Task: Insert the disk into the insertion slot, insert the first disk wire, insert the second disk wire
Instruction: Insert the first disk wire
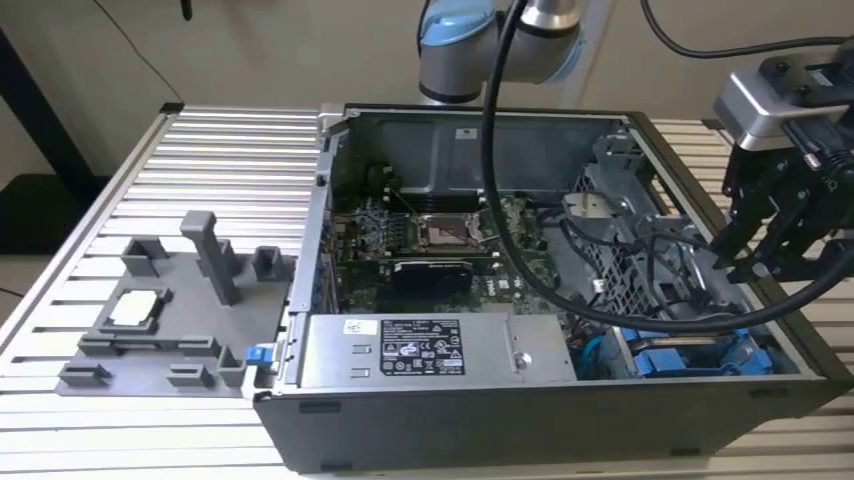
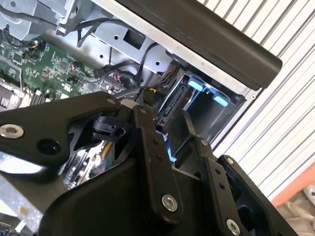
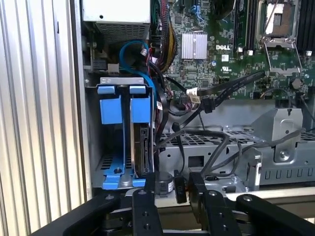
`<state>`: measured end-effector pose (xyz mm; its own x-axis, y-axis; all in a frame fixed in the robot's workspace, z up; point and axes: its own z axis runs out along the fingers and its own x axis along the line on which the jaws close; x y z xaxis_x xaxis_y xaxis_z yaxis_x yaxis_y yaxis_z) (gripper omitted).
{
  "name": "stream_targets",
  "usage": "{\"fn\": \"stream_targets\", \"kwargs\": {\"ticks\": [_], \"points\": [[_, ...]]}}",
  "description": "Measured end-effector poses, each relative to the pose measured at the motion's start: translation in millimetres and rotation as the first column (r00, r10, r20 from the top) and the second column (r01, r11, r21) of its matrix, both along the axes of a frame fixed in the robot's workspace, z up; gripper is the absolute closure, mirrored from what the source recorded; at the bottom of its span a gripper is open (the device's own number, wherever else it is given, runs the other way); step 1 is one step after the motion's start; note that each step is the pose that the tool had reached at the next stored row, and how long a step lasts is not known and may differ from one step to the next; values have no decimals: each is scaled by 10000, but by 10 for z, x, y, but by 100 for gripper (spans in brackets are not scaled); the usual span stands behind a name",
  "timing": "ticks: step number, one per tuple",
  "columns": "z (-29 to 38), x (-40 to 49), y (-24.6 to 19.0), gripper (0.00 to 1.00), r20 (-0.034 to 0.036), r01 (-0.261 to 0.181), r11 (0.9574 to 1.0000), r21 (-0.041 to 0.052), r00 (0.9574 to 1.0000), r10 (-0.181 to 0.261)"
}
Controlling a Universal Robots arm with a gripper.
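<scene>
The disk (image 3: 142, 150) sat on edge inside the insertion slot (image 3: 106, 164), in the near corner of the computer case (image 1: 534, 430) on the exterior view's right. The end effector (image 1: 757, 266) hung just above that corner, narrowly open. Loose black cables (image 3: 231, 83) lay beside the slot.

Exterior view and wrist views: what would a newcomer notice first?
The open computer case dominates the middle of the exterior view, its green motherboard exposed. The claw hangs over the case's edge at the exterior view's right, near bright blue plastic in the case's corner. In the first wrist view that blue is the carrier of the disk, which stands on edge in the insertion slot.
</scene>
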<state>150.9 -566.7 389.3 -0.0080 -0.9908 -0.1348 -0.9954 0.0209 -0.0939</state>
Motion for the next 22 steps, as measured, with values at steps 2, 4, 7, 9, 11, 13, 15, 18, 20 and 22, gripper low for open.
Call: {"fn": "stream_targets", "kwargs": {"ticks": [2, 4, 7, 9, 11, 13, 15, 18, 20, 22], "points": [[0, 0, 0, 68, -2, 0, 10000, 0, 10000, 0], [1, 0, 0, 75, -5, 0, 10000, -2, 10000, 0], [1, 0, 0, 81, -6, -1, 10000, -1, 10000, 1], [1, 0, 0, 81, -6, 0, 10000, -1, 10000, 0], [1, 0, 0, 81, -7, 0, 10000, -1, 10000, 0], [1, 0, 0, 81, -7, 0, 10000, -1, 10000, 0], [1, 0, 0, 81, -8, 0, 10000, -1, 10000, 0], [1, 0, 0, 81, -8, -1, 10000, -2, 10000, 1], [-3, 0, 0, 81, -8, -1, 10000, -6, 10000, 1], [-11, 0, 0, 81, -8, 0, 10000, -17, 10000, 0]]}}
